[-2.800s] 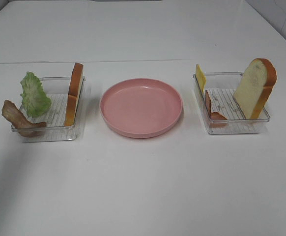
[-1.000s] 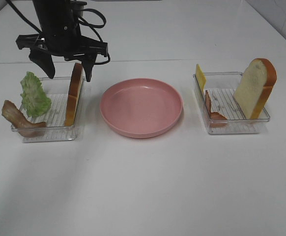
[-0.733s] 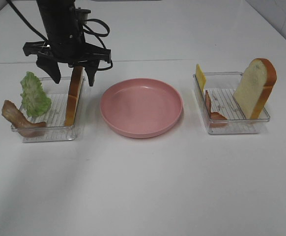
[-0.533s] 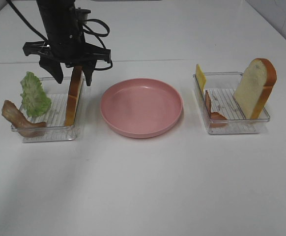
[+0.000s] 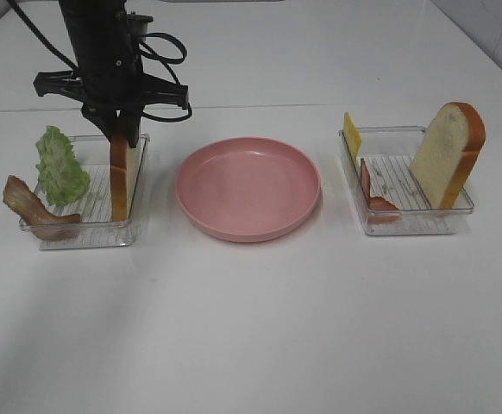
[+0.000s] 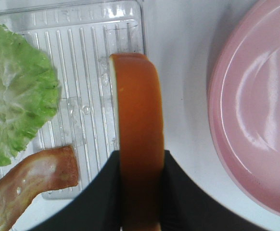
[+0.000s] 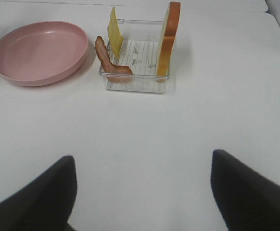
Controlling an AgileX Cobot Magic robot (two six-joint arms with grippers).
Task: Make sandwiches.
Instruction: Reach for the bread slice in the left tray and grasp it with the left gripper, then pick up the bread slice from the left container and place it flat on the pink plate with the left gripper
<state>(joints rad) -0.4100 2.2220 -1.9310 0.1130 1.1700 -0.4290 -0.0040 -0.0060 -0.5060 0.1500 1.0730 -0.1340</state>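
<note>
**The left gripper (image 5: 123,129) clamps the bread slice (image 5: 120,183) in its tray (image 5: 83,238)**

Its fingers (image 6: 99,192) pinch both flat faces of the upright bread slice near the top crust. It looks light and spongy, so a gentle squeeze there should hold. The right gripper (image 7: 142,192) hangs spread and empty.

No text, label, brand, number or sign is showing legibly in any view. The clear tray (image 6: 82,10) is carrying faint raised marks along its rim in the left wrist view, too blurred to read.
</note>
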